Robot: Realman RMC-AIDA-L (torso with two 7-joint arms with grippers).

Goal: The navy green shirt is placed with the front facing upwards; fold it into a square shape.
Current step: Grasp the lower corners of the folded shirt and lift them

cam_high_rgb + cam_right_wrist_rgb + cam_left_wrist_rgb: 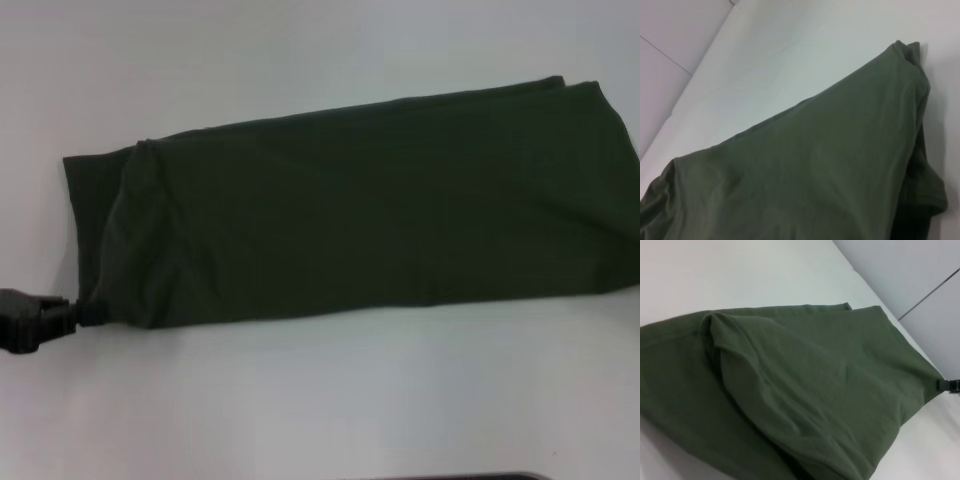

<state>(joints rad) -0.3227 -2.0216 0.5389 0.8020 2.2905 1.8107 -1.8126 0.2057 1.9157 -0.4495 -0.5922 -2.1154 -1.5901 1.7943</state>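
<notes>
White table (300, 400) all around, left gripper (82, 312) at the near-left corner of the shirt (380, 210), jaws closed on a pinch of cloth at that corner; the shirt lies across the table as a long band, plain side up, with a flap turned over at its left end. Right gripper isn't visible in the head view, but its jaws are closed. Next fold likely carries this end across to the right end; keep the pinch firm, lift low, line up edges for a square.

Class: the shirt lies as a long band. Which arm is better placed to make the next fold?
Probably the left: the left gripper already sits at the navy green shirt's near-left corner; the right gripper is out of the head view.
</notes>
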